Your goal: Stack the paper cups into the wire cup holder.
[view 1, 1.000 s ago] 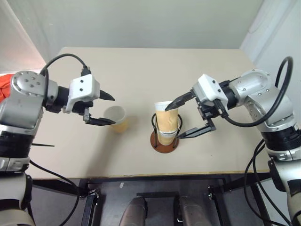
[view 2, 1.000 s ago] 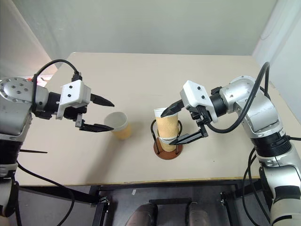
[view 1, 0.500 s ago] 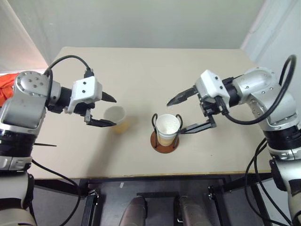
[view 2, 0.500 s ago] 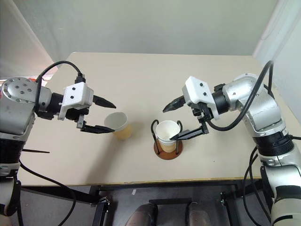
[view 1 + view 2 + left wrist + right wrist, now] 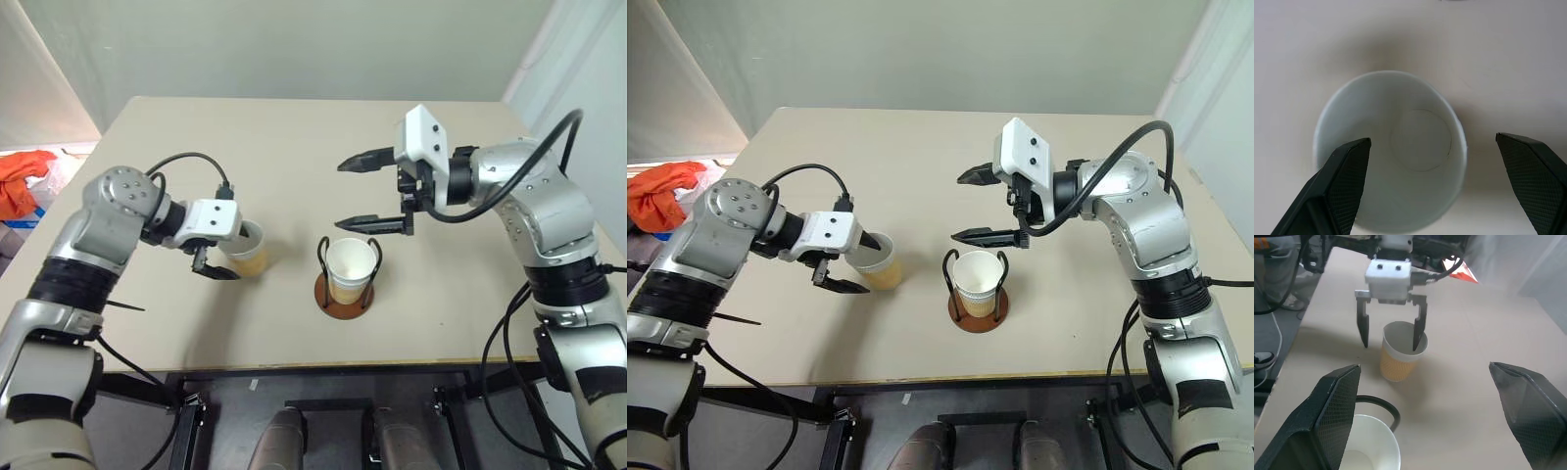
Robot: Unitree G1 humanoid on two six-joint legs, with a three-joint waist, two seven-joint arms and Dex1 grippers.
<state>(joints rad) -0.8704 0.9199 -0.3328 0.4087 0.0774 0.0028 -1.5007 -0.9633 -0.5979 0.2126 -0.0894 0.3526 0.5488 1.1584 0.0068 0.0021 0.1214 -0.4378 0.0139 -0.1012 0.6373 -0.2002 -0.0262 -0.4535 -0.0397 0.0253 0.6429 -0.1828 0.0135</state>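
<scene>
One paper cup (image 5: 245, 257) stands upright on the table left of centre. My left gripper (image 5: 1433, 139) is open over it, one finger (image 5: 1415, 335) dipping inside the rim and the other finger (image 5: 1362, 328) outside the wall. Another paper cup (image 5: 350, 266) sits down inside the wire cup holder (image 5: 343, 300), between its black loops. I cannot tell if a cup is nested under it. My right gripper (image 5: 340, 195) hangs open and empty above and just behind the holder, pointing toward the left arm.
The beige table (image 5: 294, 137) stretches back behind both arms, and its front edge (image 5: 323, 364) runs close below the holder. An orange cloth (image 5: 22, 184) lies off the table at the far left.
The cup held by my right gripper dropped into the holder. That gripper then rose away and turned left. My left gripper sank onto the loose cup.
</scene>
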